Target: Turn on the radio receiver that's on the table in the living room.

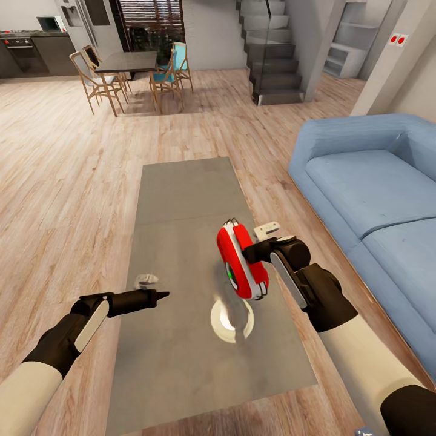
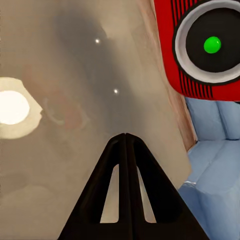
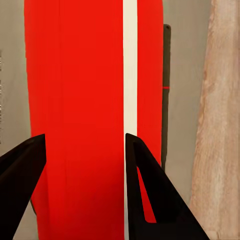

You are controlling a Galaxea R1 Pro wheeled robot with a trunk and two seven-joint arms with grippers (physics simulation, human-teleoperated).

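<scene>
Aloft, radio receiver (image 1: 242, 260) clamped in right tool (image 1: 254, 254)

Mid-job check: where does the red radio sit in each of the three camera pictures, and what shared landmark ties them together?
Head view: the radio receiver is just right of centre, lifted above the table in the right gripper.
Left wrist view: upper right corner, dial with a green light facing the camera.
Right wrist view: centre, red body between the two fingers.
Shared landmark: the grey table top.
</scene>
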